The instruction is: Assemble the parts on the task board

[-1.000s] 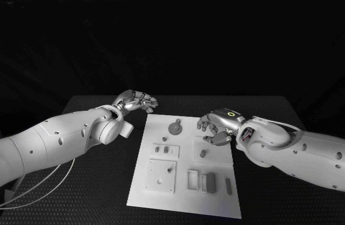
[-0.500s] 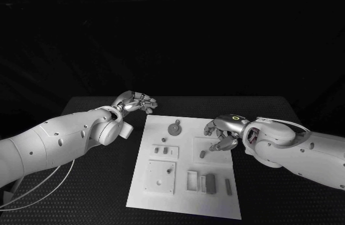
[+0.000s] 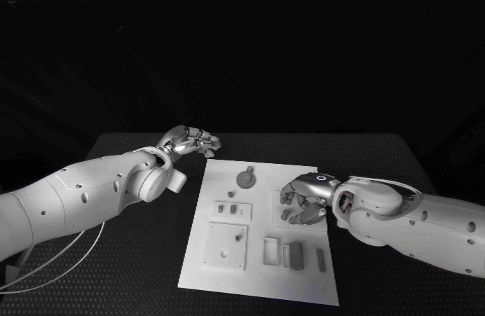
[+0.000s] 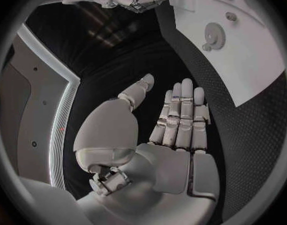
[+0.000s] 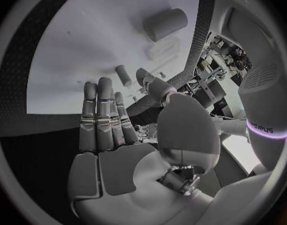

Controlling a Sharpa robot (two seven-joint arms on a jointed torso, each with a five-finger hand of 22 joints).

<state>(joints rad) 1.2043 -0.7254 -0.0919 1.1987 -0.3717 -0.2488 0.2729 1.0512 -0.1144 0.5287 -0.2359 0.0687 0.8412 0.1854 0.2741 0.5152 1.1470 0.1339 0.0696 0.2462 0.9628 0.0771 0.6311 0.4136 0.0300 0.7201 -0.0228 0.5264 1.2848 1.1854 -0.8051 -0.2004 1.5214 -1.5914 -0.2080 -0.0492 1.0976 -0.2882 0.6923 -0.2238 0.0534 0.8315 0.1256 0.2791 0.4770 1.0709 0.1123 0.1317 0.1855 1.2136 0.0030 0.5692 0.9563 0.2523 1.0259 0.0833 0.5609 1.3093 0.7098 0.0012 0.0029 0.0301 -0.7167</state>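
just a black table (image 3: 132, 274) with a dotted, grippy-looking top, and pitch dark behind its far edge. same bumpy surface up close on the left wrist view.

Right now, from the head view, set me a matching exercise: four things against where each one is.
Things:
1. left hand
2. right hand
3. gear part
4. task board

Places:
A. over the board's right side, mid-length
B. lying along the middle of the table
C. off the board, beyond its far left corner
D. on the board, near its far edge

Pairs: 1-C, 2-A, 3-D, 4-B
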